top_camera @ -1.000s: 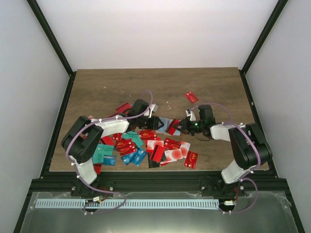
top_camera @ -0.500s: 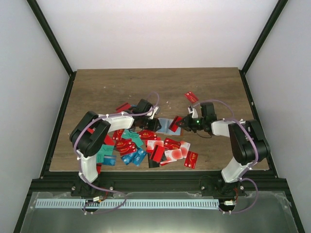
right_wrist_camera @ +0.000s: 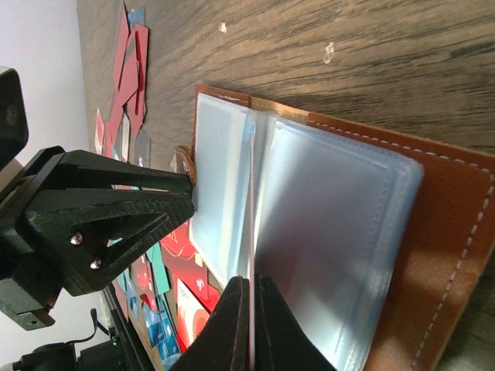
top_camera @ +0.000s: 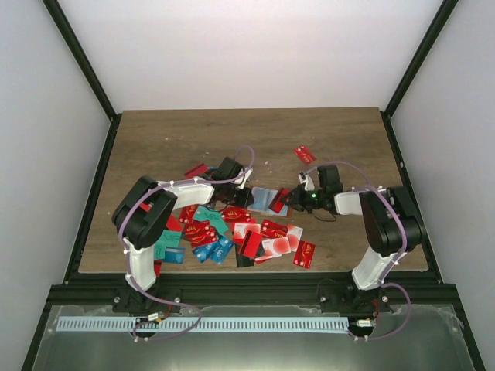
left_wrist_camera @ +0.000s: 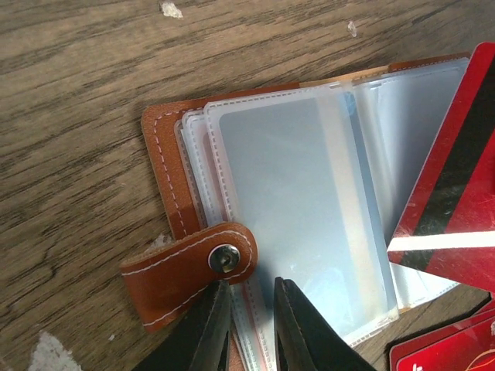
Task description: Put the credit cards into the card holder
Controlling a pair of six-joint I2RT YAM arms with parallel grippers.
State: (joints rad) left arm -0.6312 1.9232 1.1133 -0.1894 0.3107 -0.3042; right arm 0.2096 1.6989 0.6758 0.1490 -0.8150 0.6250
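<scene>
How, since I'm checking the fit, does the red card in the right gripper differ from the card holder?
The red card is glossy red with a dark stripe; the card holder is brown stitched leather with clear sleeves. The red card is held tilted by the right gripper; the card holder lies open on the table. Both are rectangular.

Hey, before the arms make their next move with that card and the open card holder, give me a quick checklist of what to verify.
1. Card holder lies open, clear sleeves exposed: ok.
2. Right gripper shut on a red card: ok.
3. Left gripper pinching the sleeves' edge: cannot tell; its fingers straddle it with a narrow gap.
4. Card's leading edge inside a pocket: cannot tell; it lies among the sleeves.
</scene>
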